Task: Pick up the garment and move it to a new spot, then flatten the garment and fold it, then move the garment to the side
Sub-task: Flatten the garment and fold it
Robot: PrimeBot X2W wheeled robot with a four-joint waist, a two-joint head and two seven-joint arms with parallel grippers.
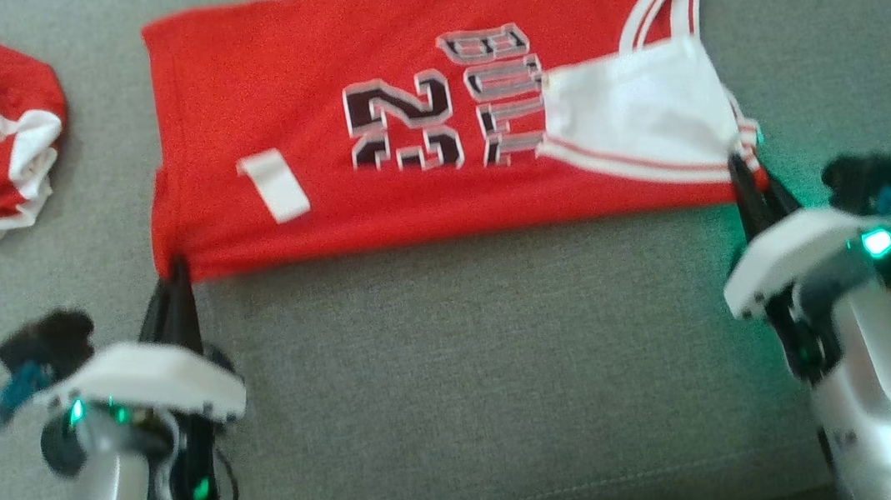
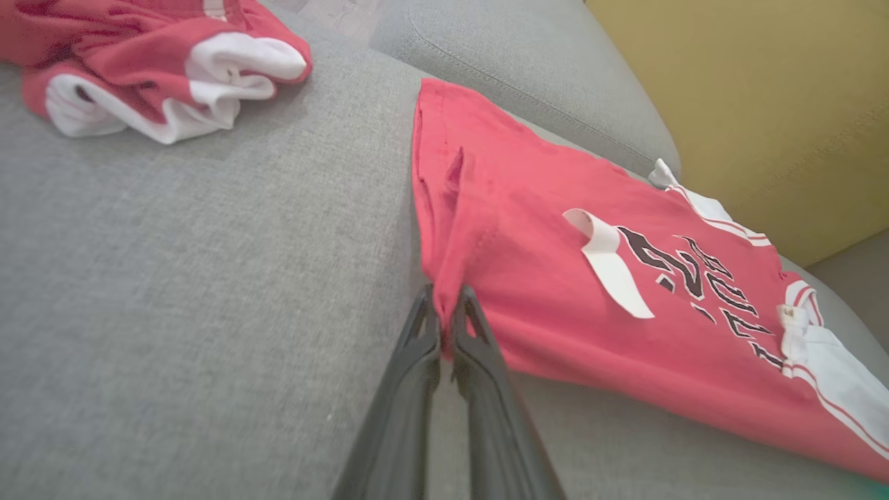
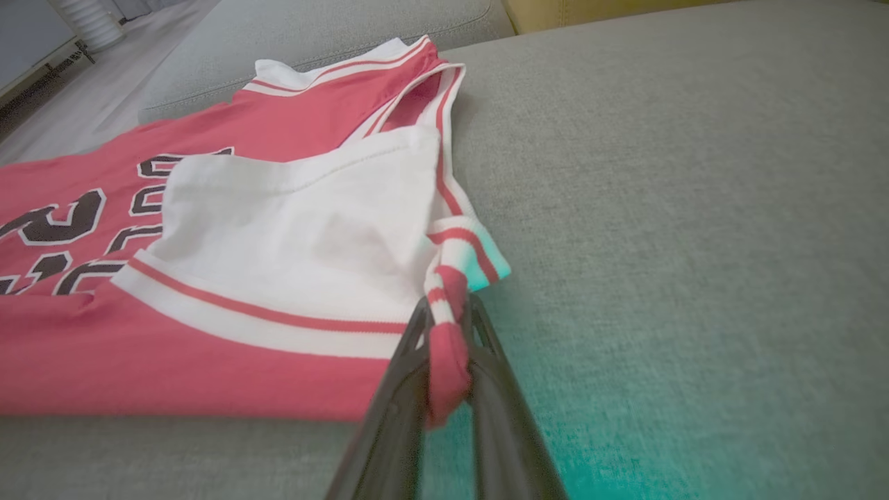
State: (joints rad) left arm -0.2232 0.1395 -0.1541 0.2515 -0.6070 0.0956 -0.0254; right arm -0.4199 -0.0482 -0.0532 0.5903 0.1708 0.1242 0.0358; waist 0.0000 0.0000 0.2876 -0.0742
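Soft, even daylight fills all three views, bright enough to show the weave of the grey cushion (image 1: pixel 459 366) and leaving no hard shadows; only a thin dark band lies under the near edge of the jersey (image 1: pixel 293 91). The head view is the softest, blurred throughout, with the jersey's numerals smeared and its white panel close to washed out. A green lamp (image 1: pixel 877 243) on the right arm glares and throws a teal tint on the cushion beside the right gripper (image 1: pixel 740 166), also seen near and right in the right wrist view. Both wrist views are crisper, though the near fingers (image 2: pixel 410 403) blur and far cushion seams bow at the edges.
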